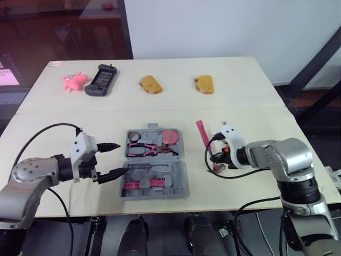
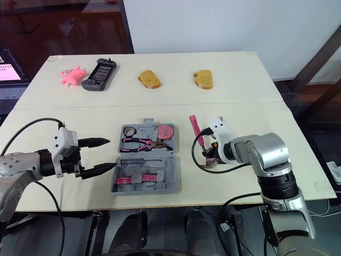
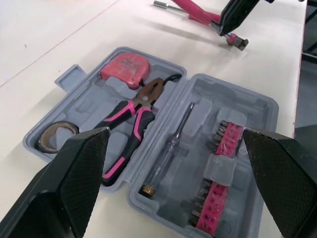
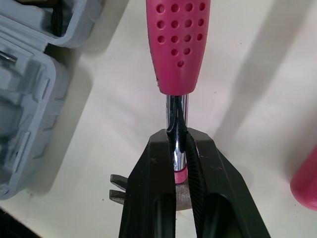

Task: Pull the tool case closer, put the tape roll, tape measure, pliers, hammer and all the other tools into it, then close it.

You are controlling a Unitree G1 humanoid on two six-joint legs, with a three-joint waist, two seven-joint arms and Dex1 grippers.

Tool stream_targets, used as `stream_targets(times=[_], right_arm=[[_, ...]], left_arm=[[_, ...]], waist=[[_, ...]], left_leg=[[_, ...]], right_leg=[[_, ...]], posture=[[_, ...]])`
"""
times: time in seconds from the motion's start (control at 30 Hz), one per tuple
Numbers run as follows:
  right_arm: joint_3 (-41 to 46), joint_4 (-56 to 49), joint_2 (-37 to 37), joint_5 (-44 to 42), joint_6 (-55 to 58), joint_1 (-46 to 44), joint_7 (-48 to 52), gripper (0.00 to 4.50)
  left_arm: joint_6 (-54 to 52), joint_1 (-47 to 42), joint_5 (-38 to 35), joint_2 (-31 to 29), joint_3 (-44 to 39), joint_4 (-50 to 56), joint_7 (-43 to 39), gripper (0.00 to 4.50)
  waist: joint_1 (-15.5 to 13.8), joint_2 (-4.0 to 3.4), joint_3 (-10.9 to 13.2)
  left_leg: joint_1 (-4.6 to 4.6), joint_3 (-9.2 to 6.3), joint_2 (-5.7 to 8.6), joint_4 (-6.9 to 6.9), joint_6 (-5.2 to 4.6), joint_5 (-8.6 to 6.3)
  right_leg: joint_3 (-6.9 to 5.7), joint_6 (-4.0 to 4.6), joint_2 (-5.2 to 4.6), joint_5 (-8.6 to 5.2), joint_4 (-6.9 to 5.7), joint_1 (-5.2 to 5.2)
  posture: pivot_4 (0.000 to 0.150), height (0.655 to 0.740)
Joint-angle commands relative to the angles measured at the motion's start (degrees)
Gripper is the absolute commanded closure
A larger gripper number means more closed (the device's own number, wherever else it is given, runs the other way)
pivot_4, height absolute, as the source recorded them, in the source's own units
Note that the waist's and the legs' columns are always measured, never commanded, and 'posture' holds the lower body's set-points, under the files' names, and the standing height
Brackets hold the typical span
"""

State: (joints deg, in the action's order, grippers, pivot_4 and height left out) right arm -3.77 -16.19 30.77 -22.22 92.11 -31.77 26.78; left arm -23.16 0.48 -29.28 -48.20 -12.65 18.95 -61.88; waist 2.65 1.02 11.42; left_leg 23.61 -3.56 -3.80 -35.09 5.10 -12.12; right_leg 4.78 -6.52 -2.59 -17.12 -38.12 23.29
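1. Your tool case point(image 1: 154, 193) lies open on the counter point(image 1: 240, 186). Its far half holds the tape roll point(image 1: 134, 136), pliers point(image 1: 146, 150) and tape measure point(image 1: 171, 137).
2. The near half holds a slim screwdriver point(image 3: 171, 148) and pink bit strips point(image 1: 143, 184).
3. Your left pincer point(image 1: 122, 157) hangs open just left of the case.
4. Your right pincer point(image 4: 177, 141) is clamped on the steel shaft of the hammer point(image 1: 202, 132), which lies right of the case.

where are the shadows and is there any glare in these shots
right wrist view: soft shadows lie on the table beside the hammer, held at its shaft by the right tool, and beside the tool case; left eye view: no glare on the table, faint reflections in the glass panel behind it
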Motion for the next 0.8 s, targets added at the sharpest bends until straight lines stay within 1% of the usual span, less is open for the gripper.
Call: stream_targets(times=[0.03,0.13,0.17,0.23,0.27,0.4,0.57,0.63,0.7,0.8], right_arm=[[0.58,-2.03,-1.51,-0.30,0.39,0.77,-2.08,3.26],[0.75,-2.66,-1.45,-0.37,0.39,0.63,-2.86,1.82],[1.02,-2.97,-1.47,-0.40,0.36,0.38,-2.98,1.20],[3.81,-3.40,-3.82,-0.44,-0.22,-0.74,-3.78,0.34],[4.61,-4.35,-4.44,-0.90,-1.11,-1.39,-3.63,0.04],[2.74,-10.98,-2.71,-0.66,-11.00,-0.02,-2.66,0.04],[-0.83,-14.91,0.74,3.68,-26.15,11.26,-2.69,0.04],[-1.79,-14.81,2.22,3.27,-28.39,14.20,-0.89,0.04],[-1.10,-13.70,1.67,2.32,-28.44,16.45,-0.68,0.04],[-1.08,-9.94,-0.05,3.71,-30.49,18.19,-2.44,0.04]], left_arm=[[0.43,0.73,-1.06,-1.10,-2.56,2.44,-0.12,0.00],[0.77,0.50,-1.00,-1.14,-2.86,2.33,0.32,0.00],[0.74,0.40,-1.05,-1.20,-2.86,2.31,0.30,0.00],[0.67,0.34,-1.23,-1.33,-2.97,2.31,0.11,0.00],[0.75,0.30,-1.19,-1.40,-2.98,2.30,-0.01,0.00],[1.28,0.17,-1.22,-1.38,-3.25,2.10,-0.54,0.00],[1.36,-0.02,-1.97,-1.13,-2.88,2.24,-1.56,0.00],[1.44,-0.17,-2.42,-1.17,-2.97,2.15,-2.08,0.00],[1.51,-0.38,-2.78,-1.56,-3.23,1.87,-2.91,0.00],[1.55,-1.01,-2.77,-2.18,-3.47,1.16,-3.81,0.00]], waist=[[-0.03,0.00,0.00],[-0.05,0.00,0.00],[-0.06,0.00,0.00],[-0.05,0.00,0.00],[0.00,-0.01,0.00],[0.00,-0.02,0.01],[-0.38,0.10,-0.06],[-0.21,0.09,-0.05],[0.14,0.10,-0.06],[0.26,0.11,-0.06]], left_leg=[[0.00,0.00,0.00,0.01,0.00,0.00],[0.00,0.00,0.00,0.01,0.00,0.00],[0.00,0.00,0.00,0.00,0.00,0.00],[0.00,0.00,0.00,0.00,0.00,0.00],[0.00,0.00,0.00,0.00,0.00,0.00],[0.00,0.00,0.00,0.07,0.00,0.00],[0.00,-0.02,0.00,0.10,0.00,0.00],[0.04,0.02,0.02,0.06,0.00,0.00],[0.04,0.05,0.02,0.01,0.00,0.00],[-0.08,0.03,-0.02,0.02,0.00,0.00]], right_leg=[[0.00,0.00,0.00,0.00,0.00,0.00],[0.00,0.00,-0.01,-0.01,0.01,0.00],[0.00,0.01,-0.01,-0.01,0.01,0.00],[0.00,0.05,-0.01,-0.03,0.01,-0.01],[0.00,0.06,0.00,-0.04,0.01,-0.01],[0.00,-0.03,0.00,0.00,0.00,0.03],[-0.07,-0.10,-0.03,-0.07,0.06,-0.04],[-0.03,0.01,-0.07,-0.13,0.12,-0.04],[0.02,0.10,-0.07,-0.13,0.11,-0.04],[0.02,0.18,0.01,-0.09,0.05,-0.06]], posture=[[0.150,0.7400],[0.150,0.7400],[0.150,0.7400],[0.150,0.7400],[0.150,0.7400],[0.150,0.7400],[0.150,0.7400],[0.150,0.7400],[0.150,0.7400],[0.150,0.7400]])
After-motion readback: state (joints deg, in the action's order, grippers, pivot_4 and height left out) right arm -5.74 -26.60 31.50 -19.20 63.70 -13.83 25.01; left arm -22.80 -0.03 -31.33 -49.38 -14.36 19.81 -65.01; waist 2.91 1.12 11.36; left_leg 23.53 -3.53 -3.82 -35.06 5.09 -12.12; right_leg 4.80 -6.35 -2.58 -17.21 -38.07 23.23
